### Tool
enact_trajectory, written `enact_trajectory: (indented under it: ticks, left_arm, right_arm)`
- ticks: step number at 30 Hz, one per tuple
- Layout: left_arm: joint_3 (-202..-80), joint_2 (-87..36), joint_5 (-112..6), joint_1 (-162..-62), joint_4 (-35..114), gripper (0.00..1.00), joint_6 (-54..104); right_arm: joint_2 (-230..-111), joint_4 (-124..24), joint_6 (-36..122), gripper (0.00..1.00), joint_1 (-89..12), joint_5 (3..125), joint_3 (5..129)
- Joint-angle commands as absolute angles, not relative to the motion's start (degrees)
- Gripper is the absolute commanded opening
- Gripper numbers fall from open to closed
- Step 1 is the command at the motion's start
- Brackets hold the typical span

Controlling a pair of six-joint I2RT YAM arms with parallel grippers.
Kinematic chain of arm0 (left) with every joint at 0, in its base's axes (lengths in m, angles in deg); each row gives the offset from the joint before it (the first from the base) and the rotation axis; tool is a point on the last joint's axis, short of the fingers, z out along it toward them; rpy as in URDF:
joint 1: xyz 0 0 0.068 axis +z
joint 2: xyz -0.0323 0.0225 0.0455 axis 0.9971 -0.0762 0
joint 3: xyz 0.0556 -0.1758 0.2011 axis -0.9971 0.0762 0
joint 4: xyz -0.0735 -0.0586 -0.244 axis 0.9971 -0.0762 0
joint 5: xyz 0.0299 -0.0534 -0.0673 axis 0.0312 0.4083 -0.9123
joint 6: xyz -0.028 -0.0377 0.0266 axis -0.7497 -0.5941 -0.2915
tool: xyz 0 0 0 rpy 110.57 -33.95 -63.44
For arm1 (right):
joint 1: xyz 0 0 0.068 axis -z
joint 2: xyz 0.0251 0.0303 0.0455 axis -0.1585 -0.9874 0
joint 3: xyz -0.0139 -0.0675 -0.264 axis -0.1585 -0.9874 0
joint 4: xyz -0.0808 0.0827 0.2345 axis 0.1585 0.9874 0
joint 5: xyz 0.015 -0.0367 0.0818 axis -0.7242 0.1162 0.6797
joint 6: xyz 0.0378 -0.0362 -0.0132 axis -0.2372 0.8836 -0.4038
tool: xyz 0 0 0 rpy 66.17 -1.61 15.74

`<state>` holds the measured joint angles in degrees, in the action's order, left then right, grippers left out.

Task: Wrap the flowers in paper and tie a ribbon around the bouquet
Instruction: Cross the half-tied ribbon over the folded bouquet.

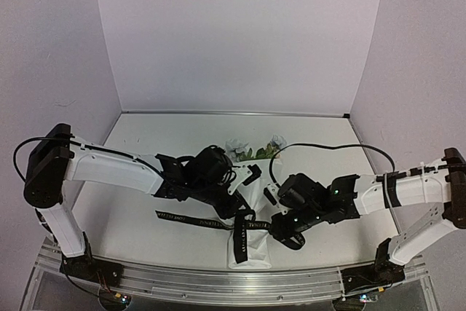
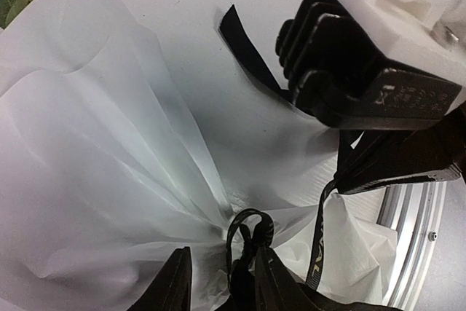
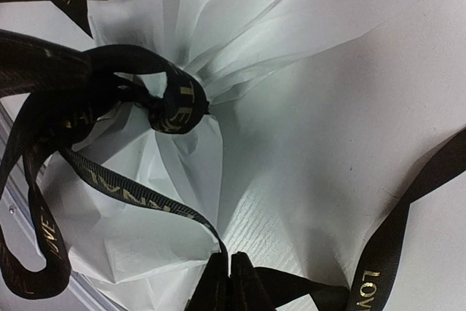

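Right gripper: fingers pressed together at bottom centre of the right wrist view, pinching a strand of the ribbon. From the tips that strand runs up and left to the knot, which sits on the gathered neck of the paper. So the knot is up-left of this gripper, a strand's length away.

Left gripper: jaws apart at the bottom edge of the left wrist view. The knot and its small loop are between them, against the right-hand finger, with bare paper showing on the other side. Looks released, not pinching.

Left arm is nearer, sitting right over the knot. Right arm is off to the side.

Bouquet lies on the table. Its long axis runs up-down in the top view, with the flowers at the upper end and the paper tail toward the bottom edge. A ribbon tail trails left across the table.

Judgement: any tightening pull should go away from the knot, across the bouquet's axis.
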<state>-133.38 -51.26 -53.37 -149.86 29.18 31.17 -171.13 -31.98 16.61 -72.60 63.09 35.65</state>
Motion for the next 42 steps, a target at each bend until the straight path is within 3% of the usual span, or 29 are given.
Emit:
enact_trajectory:
  ticks: [1, 13, 21, 24, 34, 42]
  left_arm:
    - [-136.45, -52.67, -56.08, -150.06, 27.74, 0.32, 33.23]
    - [-139.20, -54.94, -56.19, -149.99, 24.55, 0.32, 36.05]
    - [-141.18, -57.02, -57.25, -150.06, 22.31, 0.31, 37.34]
    - [-141.33, -57.27, -56.89, -150.01, 22.47, 0.27, 38.46]
    - [-139.53, -53.76, -55.17, -150.06, 25.96, 0.01, 38.66]
    - [-137.11, -50.19, -54.75, -150.04, 28.87, 0.00, 37.45]
  right_arm:
    - [-169.88, -34.33, 17.24, 0.06, -72.93, 63.34, 35.25]
    - [-164.10, -34.24, 22.00, 0.35, -72.97, 62.65, 29.61]
    - [-159.39, -32.41, 26.86, 0.43, -72.94, 60.31, 25.13]
    - [-159.15, -30.97, 28.44, 0.45, -72.97, 59.89, 24.91]
    - [-161.86, -31.74, 34.52, 0.60, -72.78, 57.85, 25.45]
    - [-165.70, -37.84, 40.21, 0.74, -72.08, 56.60, 26.26]
